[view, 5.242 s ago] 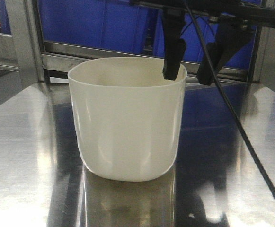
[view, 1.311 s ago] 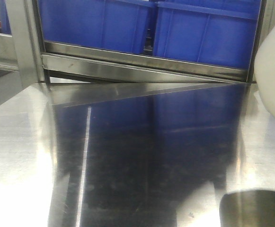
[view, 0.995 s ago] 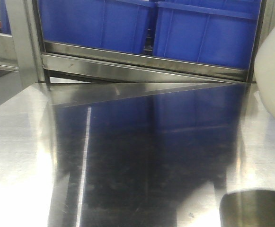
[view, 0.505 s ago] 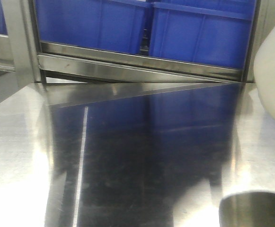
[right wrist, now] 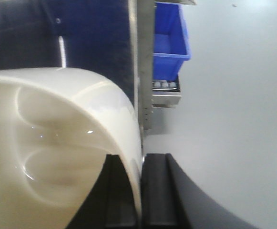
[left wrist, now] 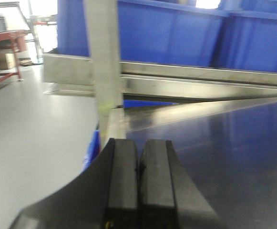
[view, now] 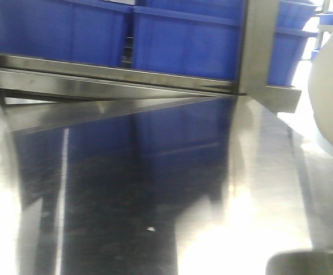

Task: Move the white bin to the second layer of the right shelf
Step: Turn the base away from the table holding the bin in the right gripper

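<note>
The white bin (right wrist: 57, 143) fills the lower left of the right wrist view, its glossy inside facing me. My right gripper (right wrist: 139, 160) is shut on the bin's wall, one finger inside and one outside. From the front camera only a curved cream part of the white bin (view: 330, 97) shows at the right edge, raised off the steel deck. My left gripper (left wrist: 140, 145) is shut with nothing between its pads, low over the deck's left edge. I cannot make out the right shelf second layer in these views.
Blue crates (view: 172, 40) stand on a steel rack behind the shiny trolley deck (view: 155, 189). A steel upright (view: 259, 46) rises at the deck's back right. Another blue crate (right wrist: 169, 36) sits on a rack end over grey floor. A steel post (left wrist: 102, 57) stands ahead of the left gripper.
The bin, which stood on the deck five seconds ago, now hangs at the right edge. In the last half second the rack and crates slid left in view and a steel upright slid with them.
</note>
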Robot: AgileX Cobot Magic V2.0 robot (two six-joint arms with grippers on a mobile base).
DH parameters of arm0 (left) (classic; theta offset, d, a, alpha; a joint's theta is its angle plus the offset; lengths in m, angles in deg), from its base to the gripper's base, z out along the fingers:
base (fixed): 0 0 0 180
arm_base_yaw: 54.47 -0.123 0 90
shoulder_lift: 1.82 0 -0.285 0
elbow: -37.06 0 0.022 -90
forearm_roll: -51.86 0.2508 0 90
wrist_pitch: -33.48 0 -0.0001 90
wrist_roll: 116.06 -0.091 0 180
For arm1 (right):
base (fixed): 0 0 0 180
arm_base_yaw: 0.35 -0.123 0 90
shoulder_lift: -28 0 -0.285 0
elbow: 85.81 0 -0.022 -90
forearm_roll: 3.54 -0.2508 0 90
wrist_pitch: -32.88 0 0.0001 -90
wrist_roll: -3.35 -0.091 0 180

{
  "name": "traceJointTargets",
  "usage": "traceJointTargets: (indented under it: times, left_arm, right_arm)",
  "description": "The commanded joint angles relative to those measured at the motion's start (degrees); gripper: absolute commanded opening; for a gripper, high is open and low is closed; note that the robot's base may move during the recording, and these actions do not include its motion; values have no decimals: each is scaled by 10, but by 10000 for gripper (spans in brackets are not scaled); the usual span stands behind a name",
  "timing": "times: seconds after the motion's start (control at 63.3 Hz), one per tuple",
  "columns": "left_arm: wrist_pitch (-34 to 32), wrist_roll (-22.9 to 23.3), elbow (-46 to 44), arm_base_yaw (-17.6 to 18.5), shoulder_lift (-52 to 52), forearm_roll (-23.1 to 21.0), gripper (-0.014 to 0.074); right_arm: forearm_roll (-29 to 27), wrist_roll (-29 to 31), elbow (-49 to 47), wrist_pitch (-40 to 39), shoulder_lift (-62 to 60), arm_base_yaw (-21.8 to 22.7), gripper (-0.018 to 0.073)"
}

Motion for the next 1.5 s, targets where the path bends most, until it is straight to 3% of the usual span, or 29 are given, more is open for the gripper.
traceJointTargets:
  times: [0.0,1.484]
  left_arm:
    - [-48,1,21,-1,-9,-3,85]
    - [-48,1,21,-1,-9,-3,85]
  right_arm:
    - [-4,1,-17,-48,-1,4,49]
    - [-4,1,-17,-48,-1,4,49]
